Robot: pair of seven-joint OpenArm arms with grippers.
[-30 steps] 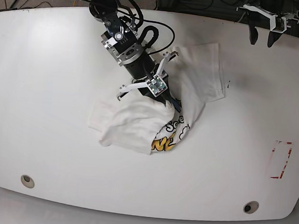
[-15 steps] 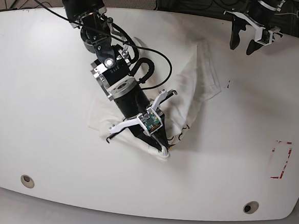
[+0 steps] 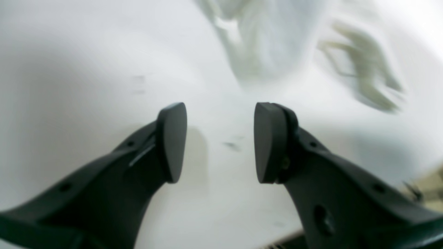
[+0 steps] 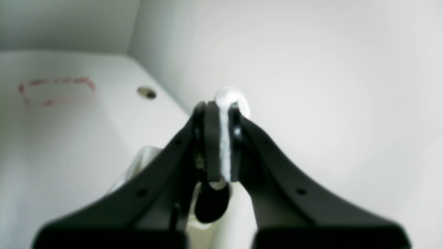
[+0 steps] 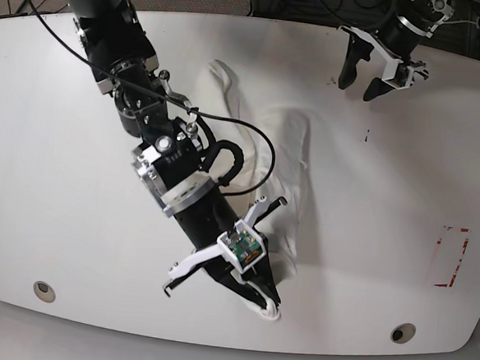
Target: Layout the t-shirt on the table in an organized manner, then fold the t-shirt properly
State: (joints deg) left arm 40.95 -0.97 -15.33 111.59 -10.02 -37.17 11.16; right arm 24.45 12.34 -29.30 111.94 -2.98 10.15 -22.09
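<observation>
T-shirt (image 5: 286, 163) dragged nearer table (image 5: 43, 174) edge, right gripper (image 5: 266, 304) clamping it.

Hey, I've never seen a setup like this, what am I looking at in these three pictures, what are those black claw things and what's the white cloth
This is a robot with two arms working over a big white table. One picture looks down on everything from above; the other two come from small cameras mounted on each wrist, looking out past that arm's own claw.

The black claws are grippers. The right gripper, near the front edge of the table, is shut on the edge of a white t-shirt, which trails back across the table behind it. Its wrist picture shows a thin strip of white cloth pinched between the closed fingers.

The left gripper hovers at the far edge, open and holding nothing, with the shirt blurry ahead of it.

Also on the table: a red-and-white tape mark and two small round holes.
</observation>
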